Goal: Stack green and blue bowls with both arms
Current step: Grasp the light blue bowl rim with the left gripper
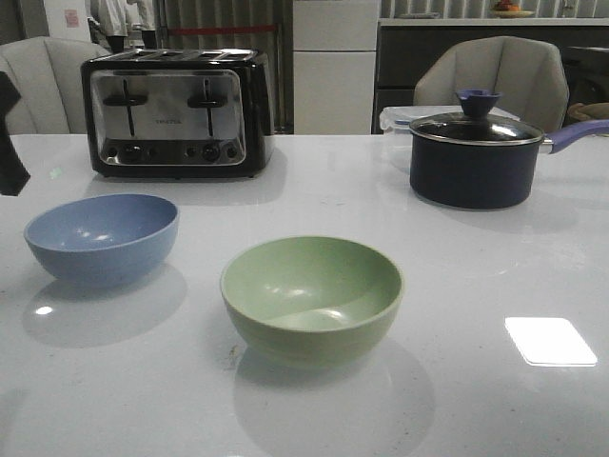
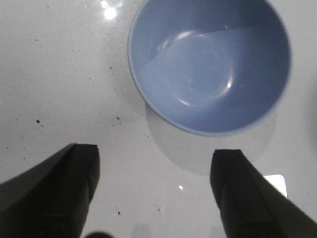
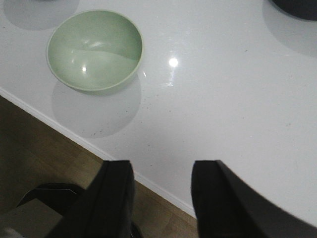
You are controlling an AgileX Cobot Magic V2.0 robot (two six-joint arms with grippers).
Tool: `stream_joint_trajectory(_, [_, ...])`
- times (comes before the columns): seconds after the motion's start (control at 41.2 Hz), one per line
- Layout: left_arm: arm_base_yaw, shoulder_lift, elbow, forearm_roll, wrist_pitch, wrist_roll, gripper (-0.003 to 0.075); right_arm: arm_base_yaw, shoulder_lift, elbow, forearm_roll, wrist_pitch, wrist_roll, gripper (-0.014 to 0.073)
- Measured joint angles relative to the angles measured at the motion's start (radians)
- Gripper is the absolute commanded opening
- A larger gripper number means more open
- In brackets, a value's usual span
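The dusty blue bowl (image 1: 102,235) stands empty on the white table at the left. The pale green bowl (image 1: 311,298) stands empty near the middle, closer to me. They are apart. Only a black part of my left arm (image 1: 9,143) shows at the front view's left edge. In the left wrist view my left gripper (image 2: 154,161) is open and empty, above the table just short of the blue bowl (image 2: 210,64). In the right wrist view my right gripper (image 3: 162,173) is open and empty over the table's near edge, well away from the green bowl (image 3: 95,49).
A black and chrome toaster (image 1: 176,112) stands at the back left. A dark lidded saucepan (image 1: 476,157) with a purple handle stands at the back right, before a clear container (image 1: 395,122). Chairs stand behind the table. The table edge (image 3: 74,136) and floor show under my right gripper.
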Motion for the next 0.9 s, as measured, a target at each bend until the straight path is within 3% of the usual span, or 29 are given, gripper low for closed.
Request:
stream_joint_trajectory(0.412, [0.017,0.346,-0.200,-0.010,-0.067,-0.001,0.0507,0.000,0.000,0.000,0.000,0.000,0.002,0.0405])
stream_joint_trajectory(0.801, [0.017,0.394,-0.223,-0.010,-0.084,-0.001,0.0130,0.000,0.000,0.000,0.000,0.000,0.002,0.0405])
stream_joint_trajectory(0.898, [0.017,0.394,-0.223,-0.010,-0.086,-0.001,0.0095,0.000,0.000,0.000,0.000,0.000,0.002,0.0405])
